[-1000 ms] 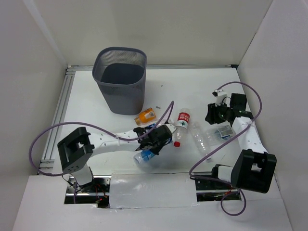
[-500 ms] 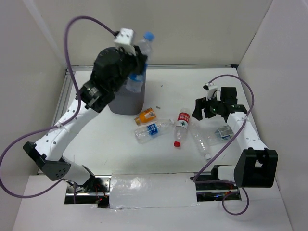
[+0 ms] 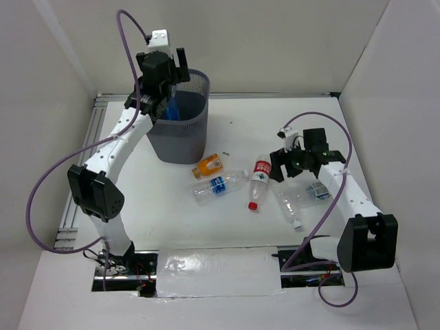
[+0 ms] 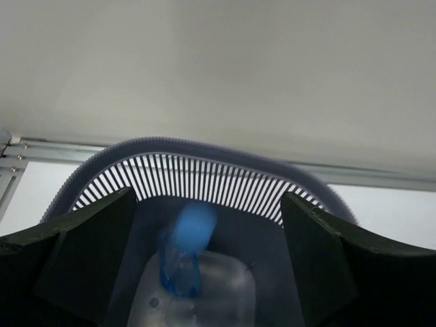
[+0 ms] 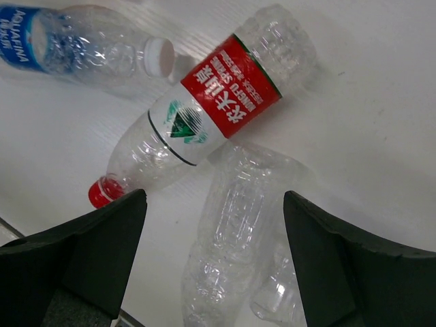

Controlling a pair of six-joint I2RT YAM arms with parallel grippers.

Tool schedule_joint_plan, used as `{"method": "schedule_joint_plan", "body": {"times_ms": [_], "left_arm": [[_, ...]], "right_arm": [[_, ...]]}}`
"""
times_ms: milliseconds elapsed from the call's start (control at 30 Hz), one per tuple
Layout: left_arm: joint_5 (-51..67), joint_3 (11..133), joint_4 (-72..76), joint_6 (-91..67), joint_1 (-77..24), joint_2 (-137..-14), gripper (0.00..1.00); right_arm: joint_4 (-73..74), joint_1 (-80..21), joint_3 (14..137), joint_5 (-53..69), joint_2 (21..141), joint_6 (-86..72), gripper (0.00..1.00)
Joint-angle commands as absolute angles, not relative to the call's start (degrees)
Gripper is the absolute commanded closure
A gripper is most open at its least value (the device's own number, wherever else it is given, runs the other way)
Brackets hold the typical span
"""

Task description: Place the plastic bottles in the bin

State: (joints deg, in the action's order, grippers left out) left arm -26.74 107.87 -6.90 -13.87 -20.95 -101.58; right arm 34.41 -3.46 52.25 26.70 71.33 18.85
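The tall dark grey mesh bin with a rounded-square rim stands at the far left of the white tabletop, and into it falls one clear plastic bottle with a blue cap, blurred in the left wrist view. The left hand hangs over the rim with its fingers spread wide, touching nothing. Half a second ago that hand gripped this bottle above the bin; now the bottle is falling in and free of it. Five bottles lie on the tabletop: one short orange bottle nearest the bin, one clear bottle with a blue label just beside it, one clear bottle with a red label and red cap, one clear unlabelled bottle close against the red-labelled one, and one crumpled clear bottle with some blue on it by the right arm. The right hand hovers above the red-labelled and unlabelled bottles, fingers spread and holding nothing; it has shifted slightly nearer them than before.
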Motion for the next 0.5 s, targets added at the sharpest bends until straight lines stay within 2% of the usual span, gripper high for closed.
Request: {"method": "schedule_joint_plan", "body": {"times_ms": [0, 100, 200, 233, 333, 467], "left_arm": [[-25.8, 109.9, -4.3, -13.9, -20.4, -99.1, 0.00], [-23.4, 110.0, -4.3, -9.0, -24.9, -96.2, 0.00], [-14.9, 103.4, -7.1, -3.8, -33.7, -88.5, 0.01], [-14.9, 103.4, -7.1, -3.8, -33.7, -88.4, 0.01], [-10.4, 92.7, -9.9, -4.8, -41.8, -82.6, 0.03], [-14.1, 73.0, -8.8, -8.6, -51.7, -75.4, 0.04]], "right_arm": [[37.3, -3.8, 51.9, 20.0, 71.8, 19.2, 0.12], [38.2, -5.2, 53.7, 16.9, 74.7, 19.2, 0.12], [41.4, -6.6, 56.1, 15.1, 78.2, 21.8, 0.12], [41.4, -6.6, 56.1, 15.1, 78.2, 21.8, 0.12], [43.0, -7.8, 57.7, 15.1, 82.1, 23.1, 0.13], [41.7, -9.0, 57.5, 11.3, 86.8, 22.6, 0.15]]}}
